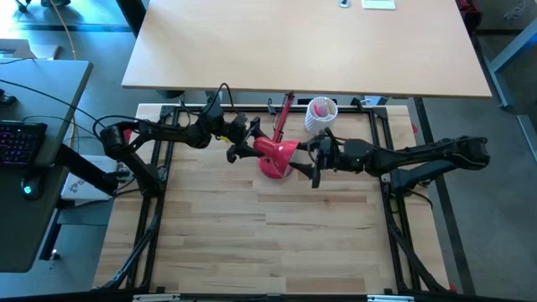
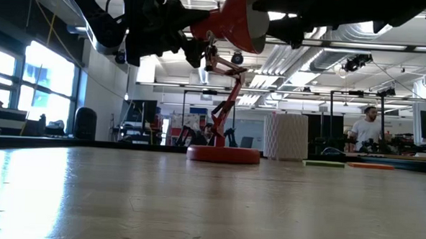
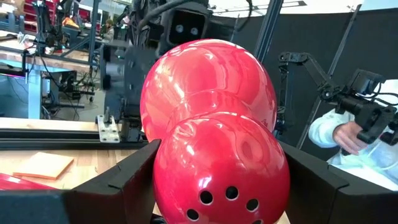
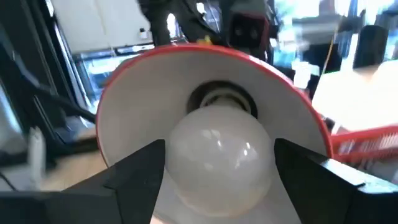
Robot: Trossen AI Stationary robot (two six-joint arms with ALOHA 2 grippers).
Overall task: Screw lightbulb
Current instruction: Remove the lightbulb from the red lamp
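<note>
The red desk lamp stands on its round base at the table's far middle. Its shade is raised high and turned toward the table's right. My left gripper is shut on the back of the shade, which fills the left wrist view. The small white lightbulb sits in the shade's white inside, in front of the socket. My right gripper is shut on the bulb from the shade's open side. The bulb's screw base is hidden. My left gripper pinches the shade's narrow rear cap, the part with the vent holes, between its two fingers. The fingers come level from the table's left. The shade is held up off the table on the lamp's arm. My right gripper pinches the bulb's round globe between its two fingers, one on each side. The fingers come level from the table's right and point into the shade's mouth. The bulb is clear of the table, its base end toward the socket.
A white perforated pen cup stands just beyond the shade, near the table's far edge; it also shows in the low view. Bare wood lies on the near side of the lamp. A person stands beyond the table.
</note>
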